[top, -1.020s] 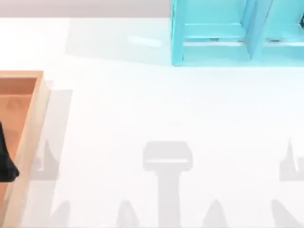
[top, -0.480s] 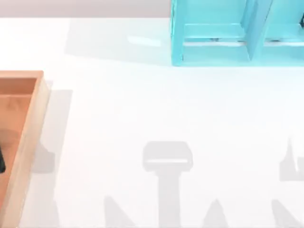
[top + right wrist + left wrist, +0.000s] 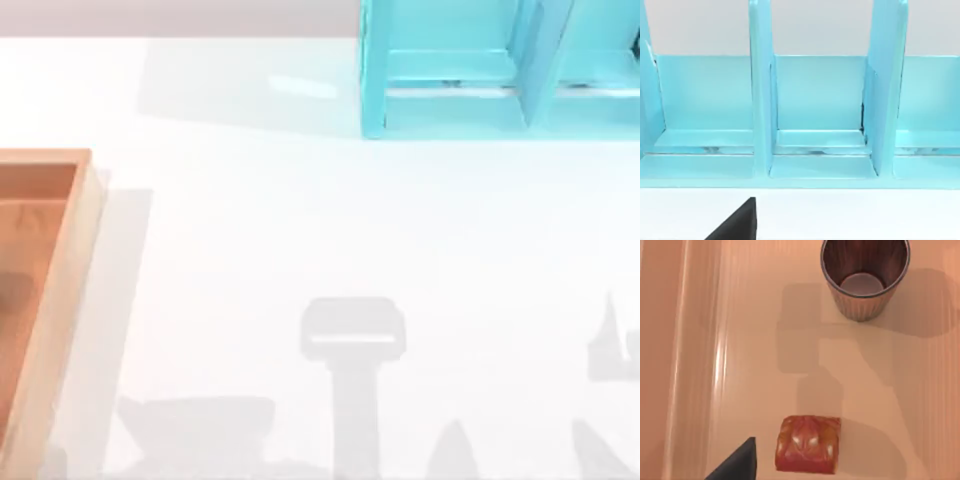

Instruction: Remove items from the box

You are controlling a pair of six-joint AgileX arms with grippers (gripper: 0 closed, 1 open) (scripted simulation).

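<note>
The box (image 3: 62,290) lies at the table's left edge in the top view, a wooden tray with a tan rim, cut off by the picture's border. My left wrist view looks down into the box (image 3: 692,365). On its floor stand a dark brown round cup (image 3: 865,277), upright and hollow, and a small red-and-tan block (image 3: 808,444), a short way apart. A dark corner of my left gripper (image 3: 737,466) hangs above the floor, close beside the block and not touching it. A dark corner of my right gripper (image 3: 737,224) hovers over the white table, facing the shelf.
A turquoise shelf unit (image 3: 480,70) with upright dividers stands at the table's back right, and its compartments (image 3: 815,110) face my right wrist. White table (image 3: 300,220) stretches between box and shelf. Arm shadows fall along the front edge.
The dark shape of my left arm over the box has slid off the top view's left edge. A broad shadow has spread along the front left of the table.
</note>
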